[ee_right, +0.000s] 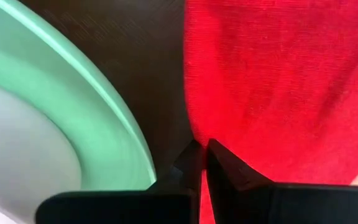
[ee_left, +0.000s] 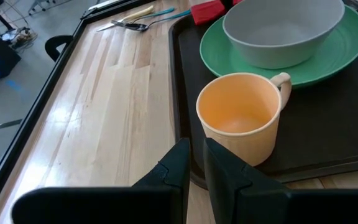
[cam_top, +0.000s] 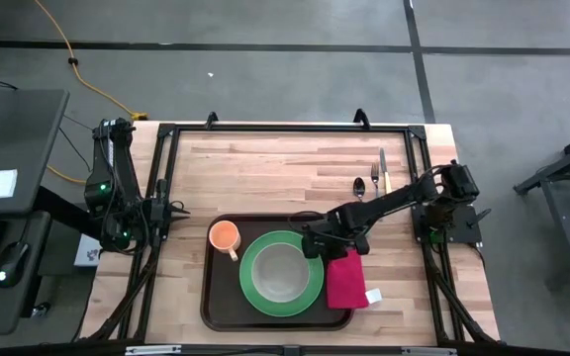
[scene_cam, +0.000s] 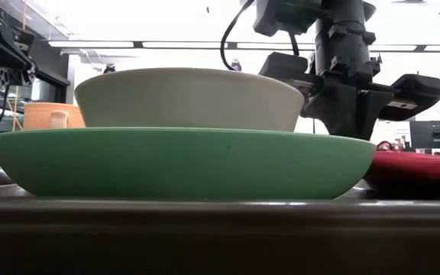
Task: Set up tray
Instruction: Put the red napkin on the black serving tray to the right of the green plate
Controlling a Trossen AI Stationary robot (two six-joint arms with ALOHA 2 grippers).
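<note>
- High view: even, soft overhead light; the pale wooden slatted table top (cam_top: 265,168) is bright, and only short, faint shadows lie beside things on it
- Low view: strongly backlit; long ceiling strip lights (scene_cam: 197,44) blow out to white behind the shallow green round plate (scene_cam: 182,162), whose near face is dimmer; the dark brown plastic tray rim (scene_cam: 205,229) in front of the plate is out of focus
- Left wrist view: clear; soft glare streaks on the table beside the tray
- Right wrist view: very close; the red cloth napkin (ee_right: 278,81) is saturated; the plate edge is softly blurred
</note>
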